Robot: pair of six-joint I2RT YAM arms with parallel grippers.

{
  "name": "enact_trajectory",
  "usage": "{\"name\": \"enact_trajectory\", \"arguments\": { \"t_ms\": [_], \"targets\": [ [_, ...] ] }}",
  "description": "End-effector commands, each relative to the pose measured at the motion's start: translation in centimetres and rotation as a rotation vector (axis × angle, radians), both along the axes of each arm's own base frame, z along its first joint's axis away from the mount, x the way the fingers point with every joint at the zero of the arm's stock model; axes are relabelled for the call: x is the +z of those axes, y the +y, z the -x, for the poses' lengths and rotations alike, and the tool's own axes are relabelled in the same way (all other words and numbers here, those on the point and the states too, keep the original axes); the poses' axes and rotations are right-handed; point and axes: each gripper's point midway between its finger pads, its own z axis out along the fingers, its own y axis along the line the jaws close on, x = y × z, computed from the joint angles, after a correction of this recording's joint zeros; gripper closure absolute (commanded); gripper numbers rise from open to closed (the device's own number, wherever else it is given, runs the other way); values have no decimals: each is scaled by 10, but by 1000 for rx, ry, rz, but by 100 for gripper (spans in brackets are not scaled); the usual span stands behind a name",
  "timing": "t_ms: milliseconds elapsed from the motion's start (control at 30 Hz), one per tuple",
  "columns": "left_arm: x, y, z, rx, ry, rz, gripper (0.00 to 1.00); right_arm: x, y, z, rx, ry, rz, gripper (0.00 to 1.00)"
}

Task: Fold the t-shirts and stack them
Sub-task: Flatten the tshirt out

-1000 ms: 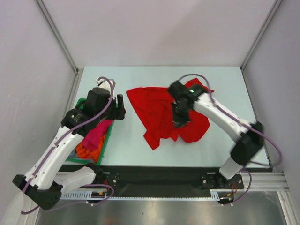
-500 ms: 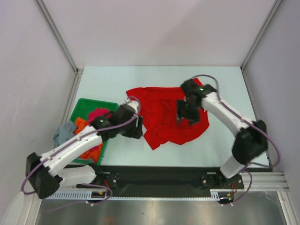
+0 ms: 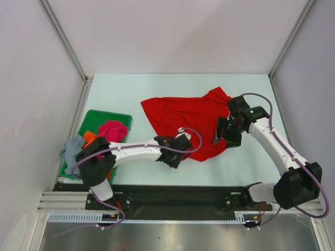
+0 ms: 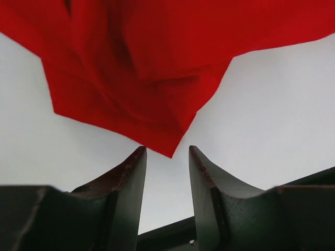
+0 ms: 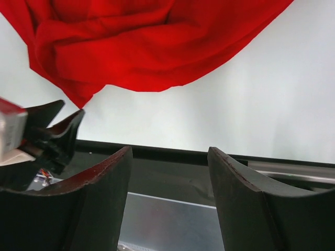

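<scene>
A bright red t-shirt [image 3: 183, 117] lies spread and wrinkled in the middle of the table. My left gripper [image 3: 174, 156] is low at its near left corner. In the left wrist view that gripper [image 4: 167, 151] is open, and the pointed red corner [image 4: 168, 149] reaches just to its fingertips with nothing between them. My right gripper [image 3: 224, 137] hovers over the shirt's near right edge. It [image 5: 170, 151] is open wide and empty, with red cloth [image 5: 146, 47] beyond it. Pink [image 3: 112, 130], orange [image 3: 89, 137] and grey-blue [image 3: 70, 149] t-shirts sit bunched in the green tray [image 3: 97, 117].
The green tray stands at the table's left edge, with the grey-blue cloth hanging over its near left side. A black rail [image 3: 183, 193] runs along the near edge. Frame posts and plain walls close in the back and sides. The right wrist view shows the left gripper [image 5: 52, 136] at its left.
My left arm swung from over the tray to the red shirt's near corner, and its jaws narrowed. My right gripper let go of the shirt and drew back right; the shirt lies flatter.
</scene>
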Motion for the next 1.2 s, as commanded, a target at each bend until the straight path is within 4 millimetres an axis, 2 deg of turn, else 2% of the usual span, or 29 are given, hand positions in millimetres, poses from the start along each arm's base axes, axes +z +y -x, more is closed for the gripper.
{"name": "enact_trajectory", "arguments": {
  "t_ms": [0,233,400,533,633,733,800,833,867,900,967,1000,1033,1067,1133,1167],
  "targets": [
    [13,-21,-7,14,-62,25,56,17,-3,3,-15,-47,-39,34],
    [-2,-19,-1,20,-26,-6,56,16,-11,10,-26,-47,-48,34],
    [-9,-13,6,29,-9,7,53,16,-9,10,-22,-46,-65,34],
    [-18,-17,5,8,-3,4,56,18,-7,9,-17,-47,-74,34],
    [-25,-13,8,31,15,-23,58,20,-7,10,-17,-49,-76,34],
    [-31,-4,12,37,20,-29,63,19,-7,12,-17,-51,-75,34],
    [-33,0,12,37,20,-48,73,14,-7,16,-19,-34,-83,34],
    [-34,4,11,40,19,-56,81,11,-6,16,-21,-31,-87,34],
    [-35,4,10,40,17,-55,97,4,-6,19,-31,-12,-87,34],
    [-34,4,8,41,13,-52,100,-2,-3,22,-31,2,-97,35],
    [-24,2,5,38,-6,-22,100,-15,5,18,-34,10,-129,34],
    [-19,2,6,36,-10,-5,100,-26,12,25,-38,64,-157,31],
    [-11,-1,5,38,-16,28,100,-29,20,19,-33,56,-182,28],
    [12,-5,6,38,-27,104,100,-34,27,19,-28,67,-190,26],
    [33,-4,9,53,-35,177,100,-48,41,15,-36,90,-204,22],
    [61,-4,9,56,-66,260,100,-53,45,12,-43,98,-209,22]
  ]
}}
